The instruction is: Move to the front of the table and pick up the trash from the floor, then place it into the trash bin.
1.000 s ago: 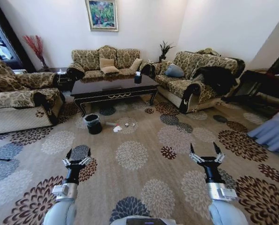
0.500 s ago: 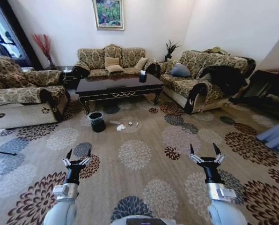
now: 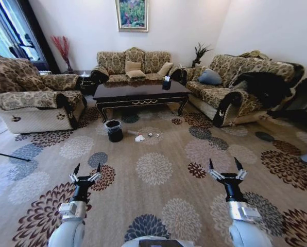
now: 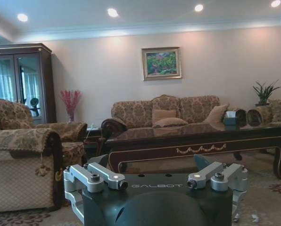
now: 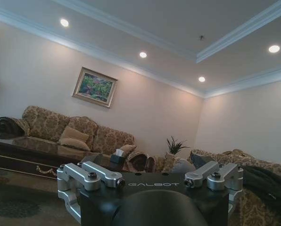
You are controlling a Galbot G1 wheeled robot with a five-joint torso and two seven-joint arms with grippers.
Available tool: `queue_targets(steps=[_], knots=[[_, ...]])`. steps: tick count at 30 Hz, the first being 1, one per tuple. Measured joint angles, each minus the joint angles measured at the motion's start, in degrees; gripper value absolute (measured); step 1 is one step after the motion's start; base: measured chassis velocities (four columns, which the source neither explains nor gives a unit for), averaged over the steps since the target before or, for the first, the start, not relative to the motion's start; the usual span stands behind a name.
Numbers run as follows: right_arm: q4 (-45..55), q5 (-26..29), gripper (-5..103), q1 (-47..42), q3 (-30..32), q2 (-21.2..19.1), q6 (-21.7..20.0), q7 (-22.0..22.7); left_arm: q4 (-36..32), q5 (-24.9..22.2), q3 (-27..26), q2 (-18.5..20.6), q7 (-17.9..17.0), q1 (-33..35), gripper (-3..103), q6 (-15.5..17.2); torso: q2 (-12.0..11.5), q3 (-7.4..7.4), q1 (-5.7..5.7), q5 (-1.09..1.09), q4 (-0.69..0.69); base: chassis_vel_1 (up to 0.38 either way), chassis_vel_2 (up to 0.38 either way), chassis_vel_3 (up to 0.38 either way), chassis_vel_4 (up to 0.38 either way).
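From the head view, the left hand [image 3: 86, 172] and the right hand [image 3: 226, 167] both hang low in front over the flowered carpet [image 3: 153, 170], fingers spread wide open, nothing in either one. The worktop [image 3: 140, 91] sits well ahead in the middle of the room, ringed by patterned sofas, with a small dark box on its far right end that I can't identify. The trash bin [image 3: 114, 130] stands on the carpet just in front of the worktop's left leg, and the trash [image 3: 139, 138] lies on the floor just to the bin's right: a white crumpled bit, plus a couple of tiny specks next to it that are too small to tell apart. The left wrist view looks across the left hand's [image 4: 157, 175] open fingers at the worktop [image 4: 197, 136] side-on, gold trim on the apron visible; the hand's body blocks the floor where the bin would be, and only a small whitish scrap [image 4: 254, 218] peeks out low at the edge, hard to say what. The right wrist view is tilted up at ceiling and wall; past the right hand's [image 5: 150, 174] open fingers a slice of the worktop [image 5: 22, 151] is cut off at the side.
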Motion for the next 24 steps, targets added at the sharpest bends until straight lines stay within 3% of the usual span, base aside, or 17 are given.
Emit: queue_targets(steps=[24], knots=[[-2.3, -0.1, 100, 1.0, -0.6, -0.2, 0.3, 0.2, 1.5, 1.8, 0.0, -0.3, 0.4, -0.3, 100, -1.0, -4.7, -2.77, -1.94, 0.00, 0.00, 0.002, 0.002, 0.002, 0.002]])
